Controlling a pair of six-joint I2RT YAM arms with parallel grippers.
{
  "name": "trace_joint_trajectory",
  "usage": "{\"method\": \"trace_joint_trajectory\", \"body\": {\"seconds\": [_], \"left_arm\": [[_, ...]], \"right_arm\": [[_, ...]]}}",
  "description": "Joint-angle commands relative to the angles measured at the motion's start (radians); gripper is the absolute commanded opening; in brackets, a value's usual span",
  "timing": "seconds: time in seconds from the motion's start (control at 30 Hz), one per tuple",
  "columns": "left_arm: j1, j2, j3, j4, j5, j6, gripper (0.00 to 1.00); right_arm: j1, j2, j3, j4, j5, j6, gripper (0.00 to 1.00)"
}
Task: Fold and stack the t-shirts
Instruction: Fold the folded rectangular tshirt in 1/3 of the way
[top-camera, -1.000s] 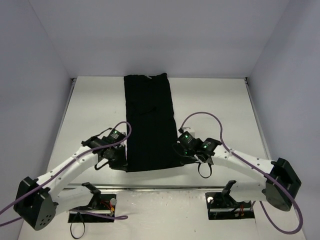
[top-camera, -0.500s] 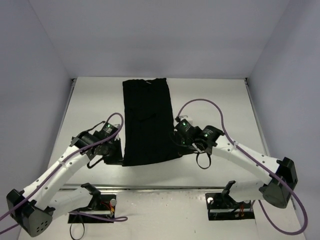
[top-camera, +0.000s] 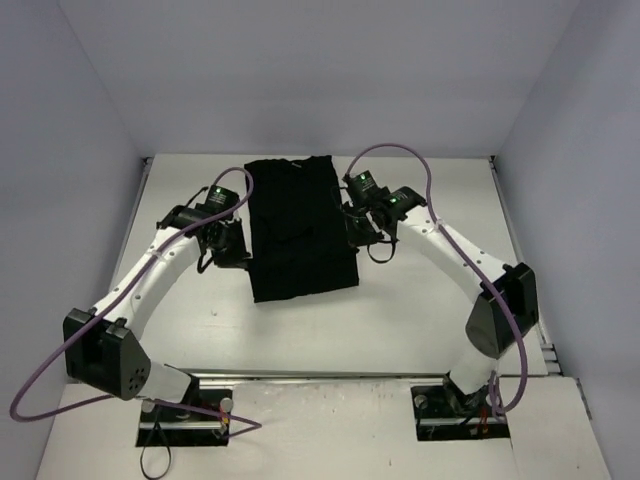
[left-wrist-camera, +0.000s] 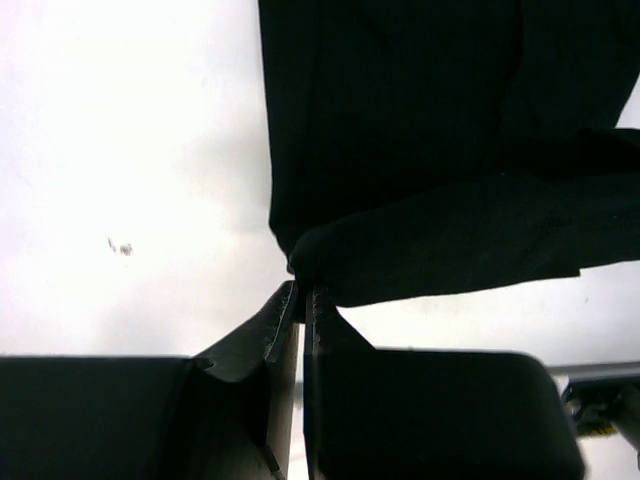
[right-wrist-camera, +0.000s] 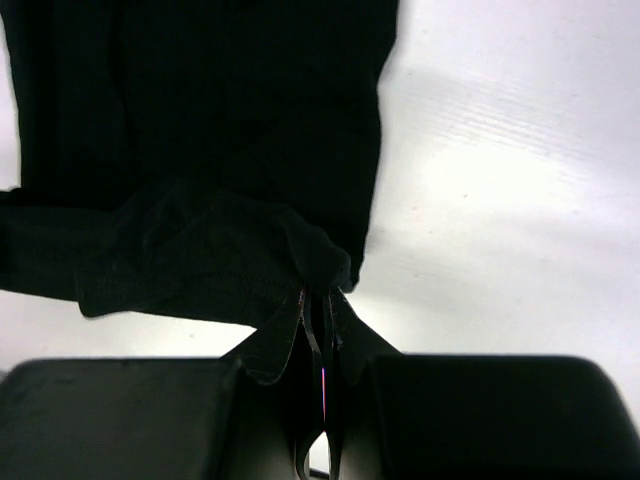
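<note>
Left gripper (left-wrist-camera: 302, 296): clenched on the near-left corner of the black t-shirt (top-camera: 298, 225). Right gripper (right-wrist-camera: 318, 300): clenched on the near-right corner. Shirt spans between the 2 grippers as 1 long folded strip. The gripped edge is raised over the layer ahead of both fingertips. The far end lies flat on the white table (top-camera: 430, 290).

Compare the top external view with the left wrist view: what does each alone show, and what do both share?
Only the top external view shows the right claw at the edge of the black cloth t-shirt, and the grey walls. Only the left wrist view shows the left claw pinching a bunched shirt corner, and a small dark speck. Both show the shirt on the white table.
</note>
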Motion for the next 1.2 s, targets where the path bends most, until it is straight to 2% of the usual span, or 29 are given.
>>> {"method": "trace_joint_trajectory", "body": {"seconds": [0.0, 0.23, 0.6, 1.17], "left_arm": [[0.039, 0.080, 0.095, 0.066, -0.030, 0.066, 0.00], [0.068, 0.222, 0.189, 0.125, -0.035, 0.090, 0.00], [0.100, 0.304, 0.277, 0.160, -0.030, 0.104, 0.00], [0.112, 0.454, 0.282, 0.278, -0.015, 0.080, 0.00]], "right_arm": [[-0.017, 0.105, 0.103, -0.024, 0.015, -0.078, 0.00], [-0.021, 0.266, 0.237, -0.021, -0.005, -0.098, 0.00], [-0.052, 0.359, 0.362, -0.023, 0.004, -0.116, 0.00], [-0.100, 0.510, 0.479, -0.007, 0.036, -0.165, 0.00]]}}
